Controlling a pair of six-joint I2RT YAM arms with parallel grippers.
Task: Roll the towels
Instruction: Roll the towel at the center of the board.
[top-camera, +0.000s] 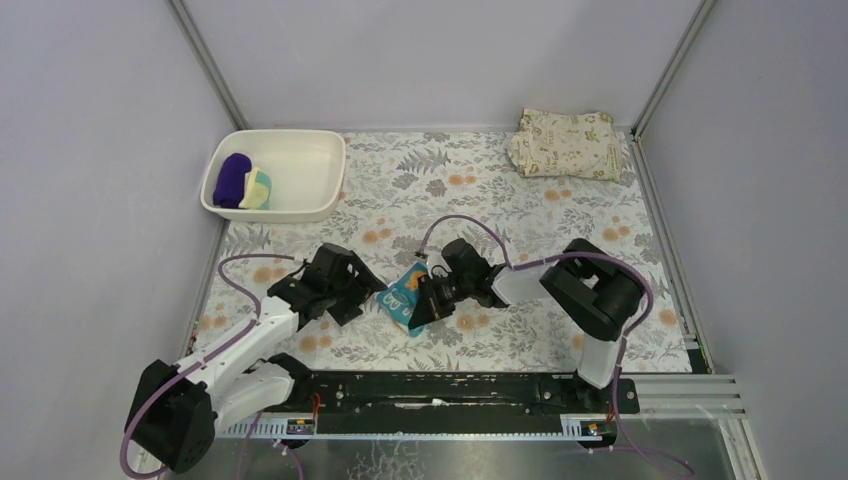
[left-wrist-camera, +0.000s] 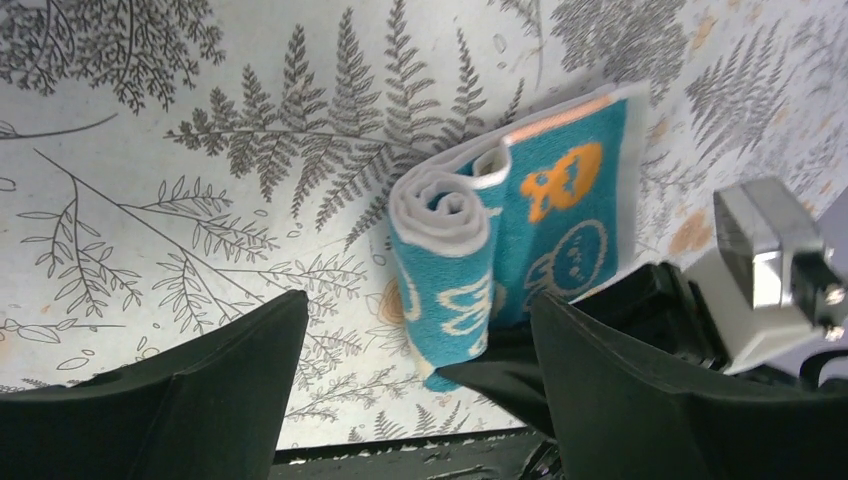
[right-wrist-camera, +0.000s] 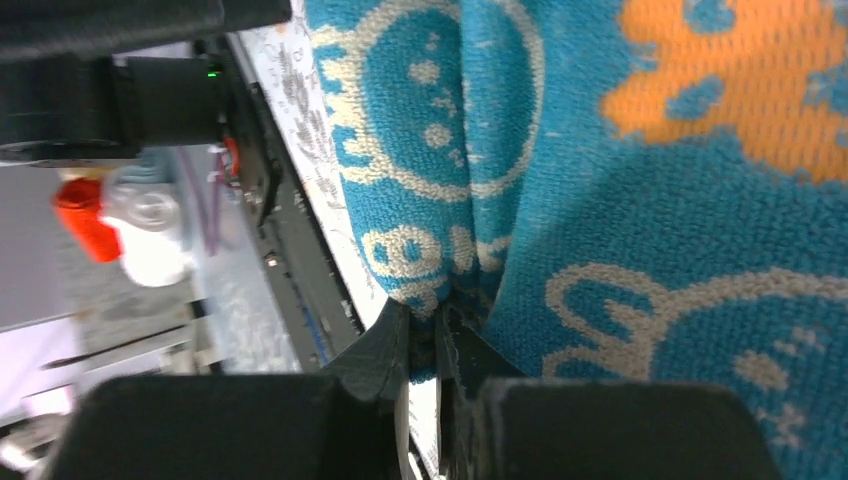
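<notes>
A teal towel (top-camera: 404, 297) with white swirls and an orange mark lies partly rolled on the floral table cover, between the two arms. Its rolled end (left-wrist-camera: 441, 214) shows a white spiral, and the flat remainder (left-wrist-camera: 570, 215) extends behind. My right gripper (right-wrist-camera: 425, 316) is shut on a fold of the teal towel (right-wrist-camera: 650, 210), and it sits at the towel's right side (top-camera: 427, 303). My left gripper (left-wrist-camera: 418, 305) stands open just left of the roll, touching nothing (top-camera: 362, 300). A purple towel (top-camera: 232, 180) and a pale yellow towel (top-camera: 258, 188) lie rolled in the white basin (top-camera: 300, 165).
The white basin stands at the back left of the table. A folded beige leaf-printed cloth (top-camera: 565, 143) lies at the back right corner. A black rail (top-camera: 450, 390) runs along the near edge. Grey walls close in both sides.
</notes>
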